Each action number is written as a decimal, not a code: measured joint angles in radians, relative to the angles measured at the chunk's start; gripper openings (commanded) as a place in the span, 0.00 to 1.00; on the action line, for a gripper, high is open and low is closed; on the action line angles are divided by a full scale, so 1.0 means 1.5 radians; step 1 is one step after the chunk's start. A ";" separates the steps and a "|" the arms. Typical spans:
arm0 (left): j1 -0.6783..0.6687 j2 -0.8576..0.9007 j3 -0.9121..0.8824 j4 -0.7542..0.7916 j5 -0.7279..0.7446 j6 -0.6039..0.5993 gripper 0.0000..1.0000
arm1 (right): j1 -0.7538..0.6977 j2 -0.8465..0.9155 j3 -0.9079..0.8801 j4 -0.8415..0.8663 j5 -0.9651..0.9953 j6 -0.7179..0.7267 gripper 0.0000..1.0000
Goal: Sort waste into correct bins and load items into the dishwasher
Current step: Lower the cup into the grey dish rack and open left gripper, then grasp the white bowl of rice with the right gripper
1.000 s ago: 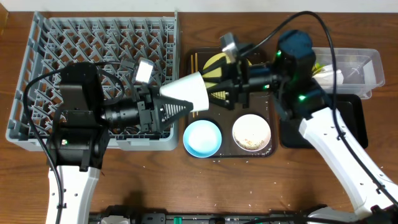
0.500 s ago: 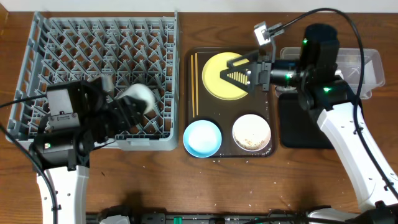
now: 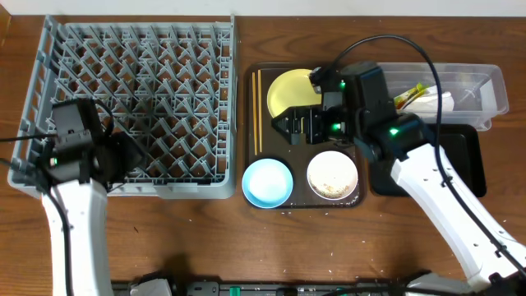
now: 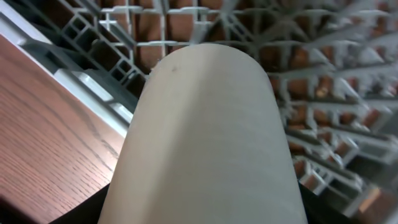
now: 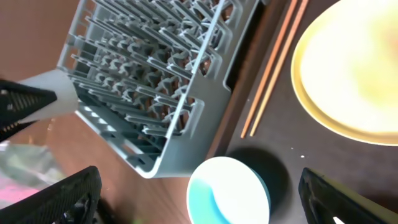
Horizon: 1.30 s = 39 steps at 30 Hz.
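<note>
the small white cup [image 4: 199, 137] is pinched in the left gripper [image 3: 122, 156] and fills the wrist view, its far end held over the lattice at the front left edge of the grey dish rack [image 3: 140, 74], which is set at the back left of the desk [image 3: 246, 247]. from overhead the cup is hidden under the arm. over on the right, the right gripper [image 3: 296, 130] is spread wide, its dark fingers [image 5: 68, 196] seen far apart in the wrist view with nothing between them; it is hung over the dark-brown serving tray [image 3: 300, 200] at mid-desk, just at the front edge of the round yellow plate [image 3: 292, 89]. the thin brown chopsticks [image 3: 257, 111] are laid along the tray's left edge, beside the plate. the light-blue bowl [image 3: 267, 182] is found at the tray's front left corner, the white bowl [image 3: 333, 174] at its front right. at the back right of the desk the clear tub [image 3: 485, 86] is seen with the green-and-orange wrapper [image 3: 404, 99] and the white tissue [image 3: 436, 103] inside. the black tray [image 3: 460, 160] is placed just in front of the tub, partly covered by the right arm.
</note>
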 measured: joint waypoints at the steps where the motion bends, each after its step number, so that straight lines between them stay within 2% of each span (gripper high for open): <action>1: 0.006 0.018 0.000 0.006 -0.002 -0.002 0.55 | 0.004 0.000 0.000 0.000 0.007 -0.001 0.99; 3: 0.014 0.049 0.000 0.016 -0.002 -0.007 0.56 | 0.009 0.000 0.000 0.000 0.015 -0.003 0.99; 8: 0.015 0.106 0.000 0.044 0.002 -0.007 0.70 | 0.011 0.000 0.000 0.000 0.027 -0.006 0.99; 9: 0.015 0.112 0.000 0.045 0.003 -0.009 0.79 | 0.011 0.000 0.000 0.000 0.027 -0.006 0.99; 11: 0.015 0.115 0.000 0.045 0.007 -0.008 0.89 | 0.011 0.000 0.000 0.000 0.030 -0.006 0.99; 13: 0.015 0.115 0.000 0.047 0.017 -0.015 0.93 | 0.011 0.000 0.000 0.000 0.030 -0.006 0.99; 28: 0.015 0.035 0.032 0.044 0.077 -0.014 0.93 | 0.011 0.000 0.000 0.000 0.035 -0.008 0.99; 33: 0.013 -0.002 0.032 0.047 0.184 0.054 0.92 | 0.011 0.000 0.000 -0.005 0.059 -0.008 0.99; 39: -0.032 -0.055 0.032 0.038 0.317 0.161 0.91 | 0.011 0.000 0.000 -0.081 0.129 -0.003 0.70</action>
